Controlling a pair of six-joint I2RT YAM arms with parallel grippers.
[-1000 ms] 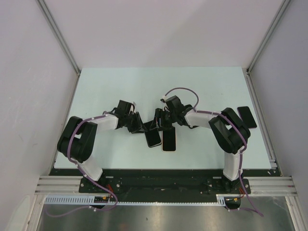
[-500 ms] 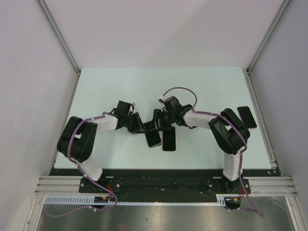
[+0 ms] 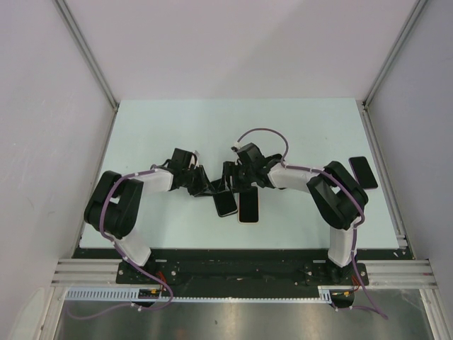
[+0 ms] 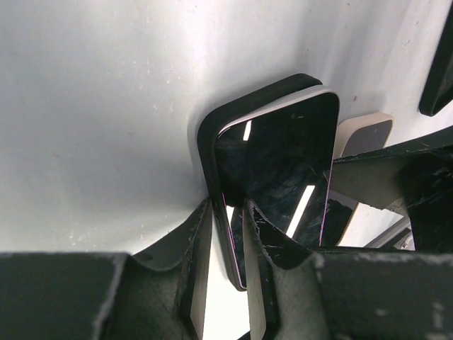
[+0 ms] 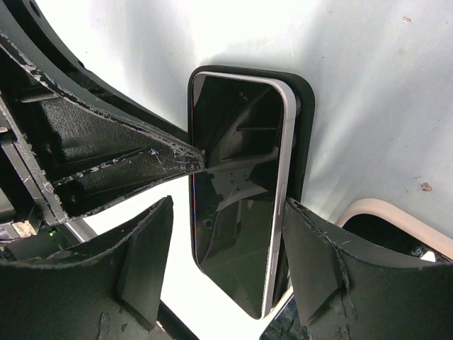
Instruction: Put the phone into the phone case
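Phone (image 4: 283, 166) lies askew over black case (image 4: 206, 131), left jaws pinching its long edge; right jaws wide, flanking both.

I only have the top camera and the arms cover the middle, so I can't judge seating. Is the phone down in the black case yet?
Observer: No. The left wrist view shows the phone lying askew over the black case, whose rim sticks out along one long side.
Operator: Which gripper has it?
Observer: The left gripper pinches one long edge of the phone.
Operator: And the right?
Observer: The right gripper is open, its jaws straddling phone and case.
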